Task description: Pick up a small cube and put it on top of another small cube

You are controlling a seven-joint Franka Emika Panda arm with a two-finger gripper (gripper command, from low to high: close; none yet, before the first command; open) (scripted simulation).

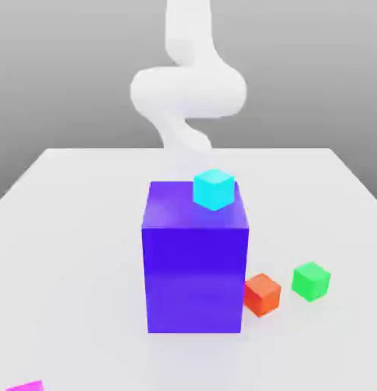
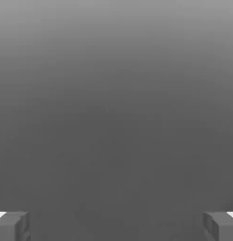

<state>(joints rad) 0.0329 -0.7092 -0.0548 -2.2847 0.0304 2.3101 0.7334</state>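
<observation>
Magenta cube flat at exterior view's bottom edge, green cube corner-on, fingers spread wide, empty.

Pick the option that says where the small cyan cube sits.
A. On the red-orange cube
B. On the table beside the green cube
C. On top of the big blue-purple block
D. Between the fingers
C: the cyan cube rests on the top face of the blue-purple block, near its right edge.

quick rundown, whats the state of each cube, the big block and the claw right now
magenta cube: on the table at the near edge, untouched
green cube: on the table, nothing stacked on it
red-orange cube: on the table beside the block
cyan cube: sitting on top of the block
blue-purple block: upright on the table
claw: open, empty
</observation>
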